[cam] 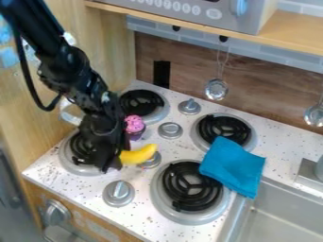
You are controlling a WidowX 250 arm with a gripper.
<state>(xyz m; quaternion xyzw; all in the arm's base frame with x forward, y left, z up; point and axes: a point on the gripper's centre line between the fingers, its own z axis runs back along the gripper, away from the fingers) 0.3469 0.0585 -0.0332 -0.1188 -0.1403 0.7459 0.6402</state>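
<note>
Over the front left burner point(67, 159) hangs the black gripper point(107, 158), low and close to the stove top. A yellow banana point(140, 154) is immediately to its right, with the left end against or just behind the gripper; which of the two I cannot tell. The cupcake with pink frosting point(134, 124) stands upright above the banana in the view, right beside the arm. A folded blue cloth point(232, 166) lies partly on the back right burner point(225, 129) and reaches the sink's edge.
Metal knobs point(118, 193) stand up between the burners. The front right burner point(191, 185) lies right of the banana, and a sink point(284, 212) is at the lower right. Ladles point(216, 89) hang on the back wall under a shelf point(290, 41). A wooden wall point(95, 28) borders the left.
</note>
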